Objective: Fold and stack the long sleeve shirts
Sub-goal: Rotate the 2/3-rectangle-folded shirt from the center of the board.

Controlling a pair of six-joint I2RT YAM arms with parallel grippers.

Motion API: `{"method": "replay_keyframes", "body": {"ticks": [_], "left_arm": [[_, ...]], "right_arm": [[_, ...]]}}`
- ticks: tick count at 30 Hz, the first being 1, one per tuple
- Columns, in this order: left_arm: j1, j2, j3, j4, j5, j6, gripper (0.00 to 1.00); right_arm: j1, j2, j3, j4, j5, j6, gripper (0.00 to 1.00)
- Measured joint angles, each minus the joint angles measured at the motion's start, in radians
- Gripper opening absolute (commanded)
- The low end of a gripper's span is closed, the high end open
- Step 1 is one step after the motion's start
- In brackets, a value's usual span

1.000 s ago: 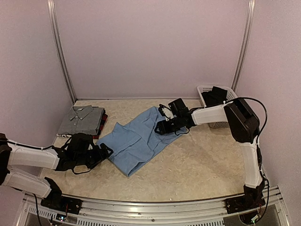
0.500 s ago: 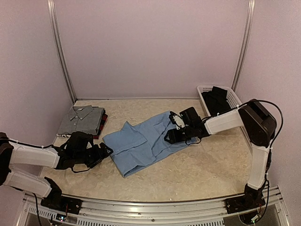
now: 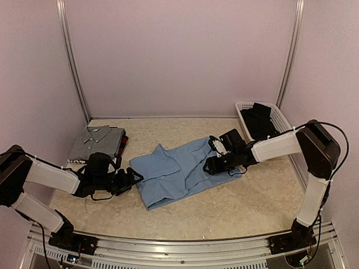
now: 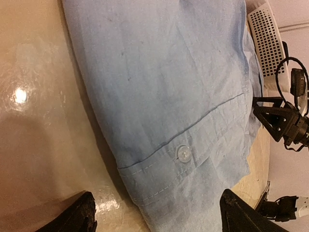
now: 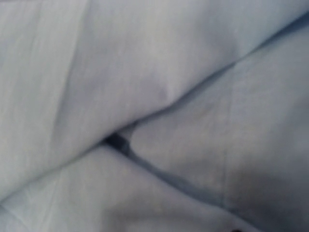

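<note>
Shifted rightward since earlier: the large light blue cloth shirt (image 3: pixel 179 171).
At its left edge the left hand (image 3: pixel 132 178) gapes apart; the right hand (image 3: pixel 216 164) sits on its right edge, grip not discernible; the counter (image 3: pixel 247 196) stretches beyond.

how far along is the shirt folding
Done: grey shirt lies folded on the plaid shirt at the left rear. In hand: light blue shirt partly folded at centre, left gripper open at its edge, right gripper on its other side. Left: finish folding, stack it.
</note>
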Motion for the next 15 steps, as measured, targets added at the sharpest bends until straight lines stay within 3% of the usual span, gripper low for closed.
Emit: {"method": "replay_keyframes", "body": {"ticks": [7,15], "left_arm": [[0.0,0.083,0.0,0.126,0.062,-0.014,0.72],[-0.033,0.197,-0.018,0.34,0.083,-0.06,0.68]], "right_arm": [[0.0,0.0,0.077,-0.042,0.024,-0.043,0.64],[0.01,0.0,0.083,-0.036,0.002,-0.05,0.63]]}}
